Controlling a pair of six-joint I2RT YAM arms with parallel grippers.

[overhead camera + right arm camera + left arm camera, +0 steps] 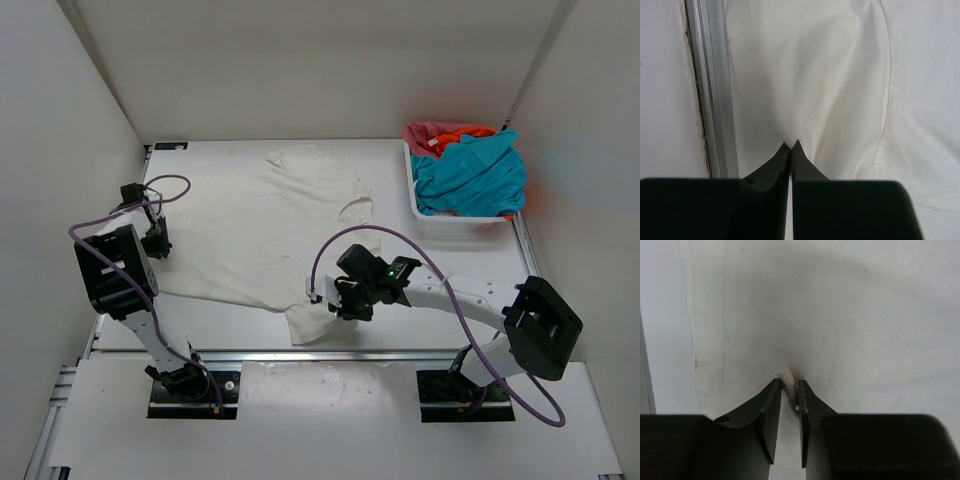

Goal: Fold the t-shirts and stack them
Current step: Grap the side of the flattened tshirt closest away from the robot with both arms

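Cloth of the white t-shirt point(260, 225) lies spread across the middle of the table point(200, 165). Overhead, both sets of tips are too small to read. The wrist views show more:

- **Left gripper** point(790, 385): at the shirt's 9 o'clock hem, jaws slightly apart around a pucker of cloth.
- **Right gripper** point(791, 145): at 5 o'clock, jaws clamped together on the cloth.

At the table's 2 o'clock, the basket point(410, 185) holds the teal t-shirt point(475, 175), which largely hides the orange t-shirt point(470, 131) and the pinkish-red t-shirt point(425, 133).

No legible txt, labels, brands or nos. in any view.
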